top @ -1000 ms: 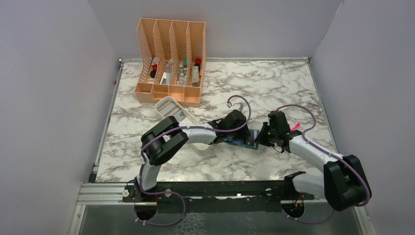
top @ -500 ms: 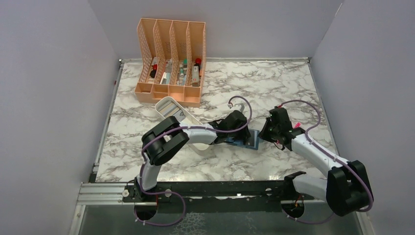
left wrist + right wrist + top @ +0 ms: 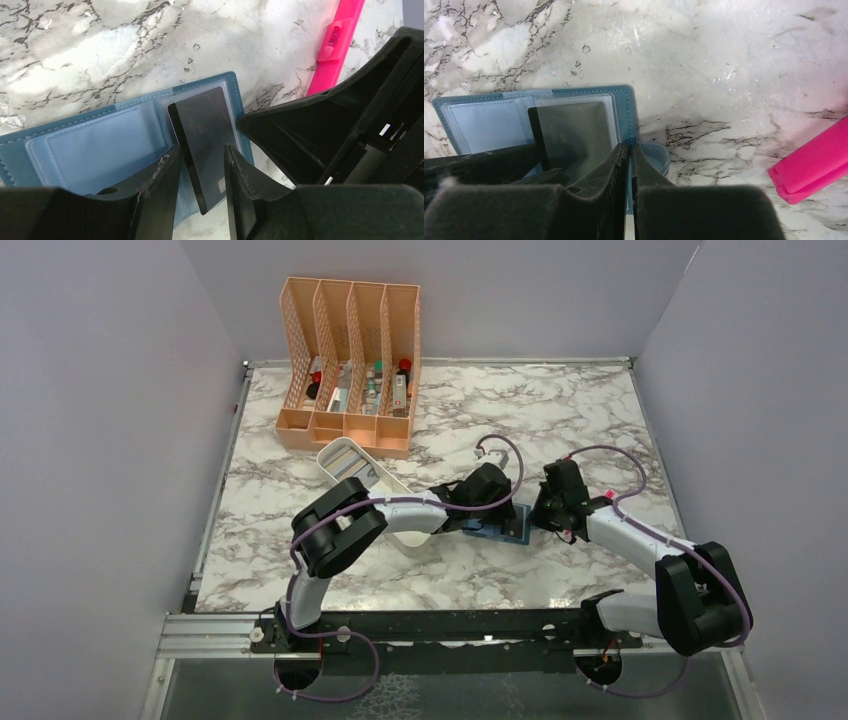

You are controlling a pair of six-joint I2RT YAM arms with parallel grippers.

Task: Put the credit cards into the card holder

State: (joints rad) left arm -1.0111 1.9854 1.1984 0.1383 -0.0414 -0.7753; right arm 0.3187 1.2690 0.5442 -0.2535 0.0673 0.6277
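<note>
1. At 11 o'clock on the marble table (image 3: 600, 410) stands the peach mesh organizer (image 3: 350, 350), with bottles in its slots. It's well apart from your work and not in the way.
2. White tray (image 3: 345, 462) is at 10 o'clock, right by the left arm's elbow. Mind it if you swing that arm back. Its contents are too small to tell.
3. Right gripper (image 3: 629, 147): fingers pinched almost together on the card holder's 3 o'clock edge, pinning it. It sits just beside the left gripper, so that's your main obstruction, with little room to tilt.
4. Left gripper (image 3: 201, 150): part open, loosely around the credit card's near end.
5. Card holder (image 3: 100, 145): lies open at 4 o'clock from table centre, between both grippers. It's probably light and floppy and will likely slide or fold if pushed, so hold that edge down while you feed.
6. Credit card (image 3: 202, 125): dark and thin, likely stiff and slick. It's tilted, with its far end over the right-hand pocket; can't tell if it's in the slot. It may pivot between the pads, so feed it flat and slow.
7. Pink piece (image 3: 335, 45): at 2 o'clock of the holder, apart from it.
</note>
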